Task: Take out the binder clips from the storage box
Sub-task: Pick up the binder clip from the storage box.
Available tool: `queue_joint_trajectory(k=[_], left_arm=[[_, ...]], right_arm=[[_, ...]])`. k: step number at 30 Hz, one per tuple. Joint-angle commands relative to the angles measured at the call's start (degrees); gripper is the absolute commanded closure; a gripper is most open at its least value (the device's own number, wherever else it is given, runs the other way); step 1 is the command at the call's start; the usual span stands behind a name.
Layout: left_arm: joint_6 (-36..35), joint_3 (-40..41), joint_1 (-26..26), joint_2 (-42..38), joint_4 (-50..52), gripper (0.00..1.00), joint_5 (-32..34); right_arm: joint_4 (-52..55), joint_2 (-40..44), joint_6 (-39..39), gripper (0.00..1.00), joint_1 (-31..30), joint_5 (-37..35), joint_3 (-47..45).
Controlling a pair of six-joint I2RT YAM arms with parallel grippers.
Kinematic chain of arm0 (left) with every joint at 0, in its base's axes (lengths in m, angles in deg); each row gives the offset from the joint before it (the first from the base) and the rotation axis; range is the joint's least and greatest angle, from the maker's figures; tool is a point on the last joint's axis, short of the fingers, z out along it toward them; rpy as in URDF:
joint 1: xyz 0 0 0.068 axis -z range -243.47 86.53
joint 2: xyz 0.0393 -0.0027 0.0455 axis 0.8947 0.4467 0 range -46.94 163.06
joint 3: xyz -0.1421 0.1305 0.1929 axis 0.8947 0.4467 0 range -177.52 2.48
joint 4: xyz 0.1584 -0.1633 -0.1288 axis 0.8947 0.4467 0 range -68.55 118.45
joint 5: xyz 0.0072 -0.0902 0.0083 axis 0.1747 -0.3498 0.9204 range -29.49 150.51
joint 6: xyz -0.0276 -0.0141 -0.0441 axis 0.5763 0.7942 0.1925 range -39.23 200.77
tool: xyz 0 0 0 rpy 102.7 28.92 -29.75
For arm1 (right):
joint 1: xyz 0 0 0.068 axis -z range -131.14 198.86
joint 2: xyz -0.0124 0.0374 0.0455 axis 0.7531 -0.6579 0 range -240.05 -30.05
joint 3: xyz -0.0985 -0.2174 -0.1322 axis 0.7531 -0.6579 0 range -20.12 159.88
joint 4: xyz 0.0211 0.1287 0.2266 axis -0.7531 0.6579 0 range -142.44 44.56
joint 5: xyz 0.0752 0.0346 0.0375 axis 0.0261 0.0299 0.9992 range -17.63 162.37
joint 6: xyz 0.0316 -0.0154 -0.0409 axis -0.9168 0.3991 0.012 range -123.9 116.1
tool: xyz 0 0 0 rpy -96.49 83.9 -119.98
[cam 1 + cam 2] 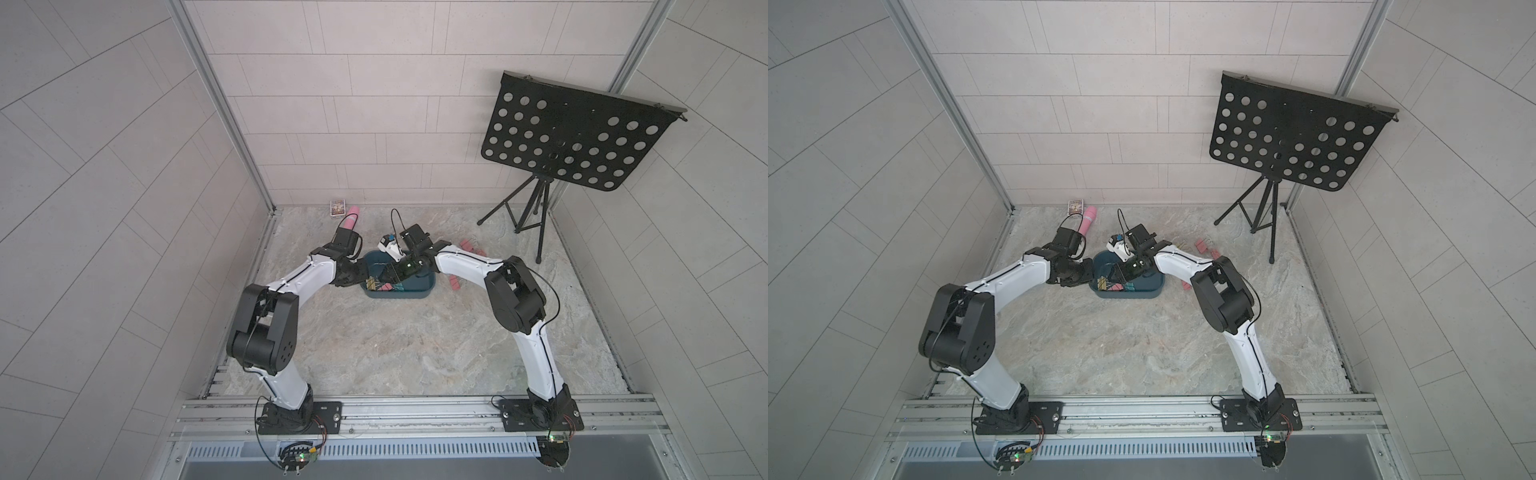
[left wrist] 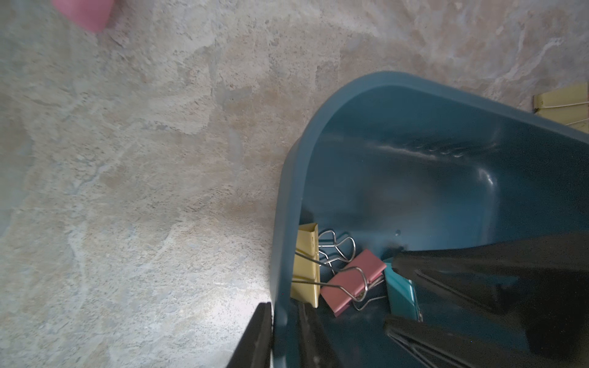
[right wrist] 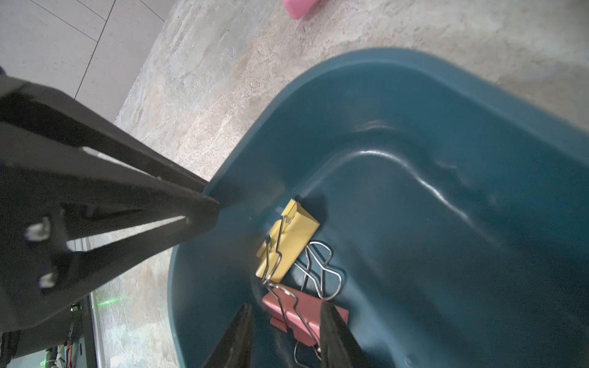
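Steady: left hand clamped on the box rim; right hand spread around the pink clip, lower centre. Pinch its body, not the wires.

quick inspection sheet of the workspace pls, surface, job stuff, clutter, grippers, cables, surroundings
surface: marbled tabletop, mostly bare
job's things: storage box holds a yellow clip, pink clip and teal clip; several pink clips already lie on the table beside it
clutter: pink stick, card box
grippers: left gripper shut on the box wall; right gripper open, astride the pink clip
cables: black cables loop off both arms, no snag seen
surroundings: tiled walls, music stand in the far corner
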Motion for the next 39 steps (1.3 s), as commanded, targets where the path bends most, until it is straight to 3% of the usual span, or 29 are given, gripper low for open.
queue_joint_trajectory(k=[1,14,24,39], left_arm=[[0.31,0.99,-0.37,-0.06,-0.25,0.76,-0.04],[0.25,0.81,-0.37,-0.13,-0.07,0.76,0.01],[0.24,0.89,-0.35,-0.41,0.10,0.76,0.23],[-0.08,0.63,-0.32,-0.82,0.90,0.76,0.67]], right_arm=[[1.75,-1.67,1.11,0.61,-0.55,0.61,1.59],[1.68,-3.80,1.13,0.64,-1.02,2.61,3.84],[2.02,-2.87,1.41,0.88,-1.05,2.56,2.92],[3.07,4.27,1.63,0.98,1.54,0.62,-1.17]])
